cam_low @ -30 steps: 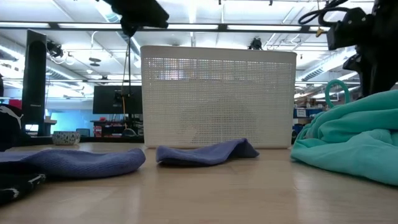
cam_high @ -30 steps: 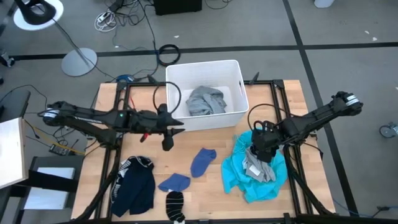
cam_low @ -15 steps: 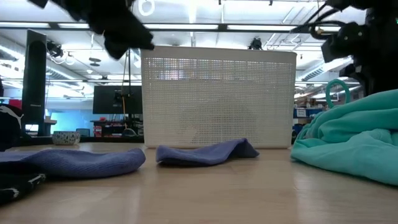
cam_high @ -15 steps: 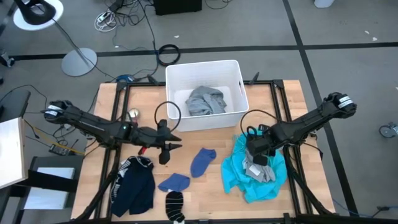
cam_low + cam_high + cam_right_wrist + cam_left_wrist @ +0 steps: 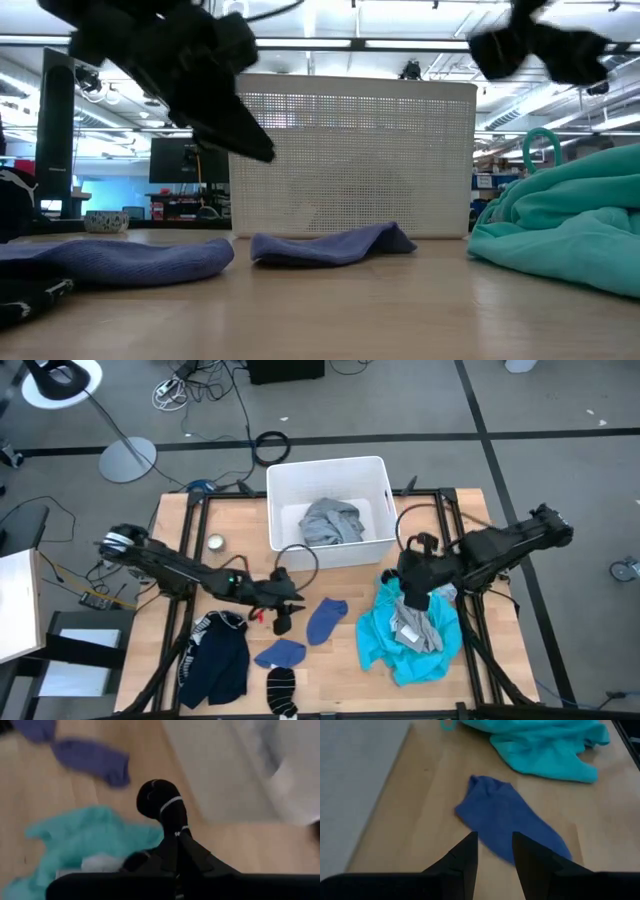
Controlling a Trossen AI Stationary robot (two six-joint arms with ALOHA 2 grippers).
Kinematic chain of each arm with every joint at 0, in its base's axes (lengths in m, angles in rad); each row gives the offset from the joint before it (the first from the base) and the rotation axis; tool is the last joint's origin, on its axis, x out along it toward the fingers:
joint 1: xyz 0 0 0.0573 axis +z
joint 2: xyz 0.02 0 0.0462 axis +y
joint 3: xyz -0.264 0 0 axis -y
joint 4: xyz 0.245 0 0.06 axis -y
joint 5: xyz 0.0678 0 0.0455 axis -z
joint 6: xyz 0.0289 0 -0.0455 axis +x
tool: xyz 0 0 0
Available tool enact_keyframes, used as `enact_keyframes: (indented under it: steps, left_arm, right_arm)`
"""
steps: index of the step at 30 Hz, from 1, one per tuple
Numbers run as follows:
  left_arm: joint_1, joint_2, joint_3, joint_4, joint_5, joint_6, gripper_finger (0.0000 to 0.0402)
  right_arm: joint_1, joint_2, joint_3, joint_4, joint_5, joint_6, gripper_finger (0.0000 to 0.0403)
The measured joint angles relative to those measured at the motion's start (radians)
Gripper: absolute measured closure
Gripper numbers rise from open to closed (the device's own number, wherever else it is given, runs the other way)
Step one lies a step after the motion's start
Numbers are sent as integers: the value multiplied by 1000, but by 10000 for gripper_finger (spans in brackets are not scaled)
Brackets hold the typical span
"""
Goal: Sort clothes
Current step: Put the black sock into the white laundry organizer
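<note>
left arm lines up on a small blue piece while the right lifts a black-and-white striped sock

the left gripper (image 5: 493, 851) hangs low over the worktop (image 5: 345, 660), jaws apart, just short of the small blue piece (image 5: 512, 827) lying between the navy white-striped garment (image 5: 220, 655) and the turquoise shirt (image 5: 405, 645). the right gripper (image 5: 175, 845) is above that turquoise heap, jaws clamped on a black-and-white striped sock (image 5: 162, 805) near the white bin (image 5: 378, 470), where the grey shirt (image 5: 330, 522) already lies. risks, as i judge them: the left jaws could slide the thin cloth along the wood instead of pinching it, and the sock, held only by one end, could slip out before reaching its place
</note>
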Motion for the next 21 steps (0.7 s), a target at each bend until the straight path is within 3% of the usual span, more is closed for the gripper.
enact_keyframes:
  steps: [5,10,16,21]
  left_arm:
    - [6,151,94,-1,21,22,275]
    - [30,291,218,-13,87,31,275]
    - [32,426,369,-99,101,77,275]
    - [33,501,432,-165,96,76,275]
  right_arm:
    - [-29,20,180,37,157,-192,402]
    - [-139,52,286,166,286,-436,402]
    - [-331,90,298,435,281,-570,385]
    - [-447,134,298,474,202,-590,330]
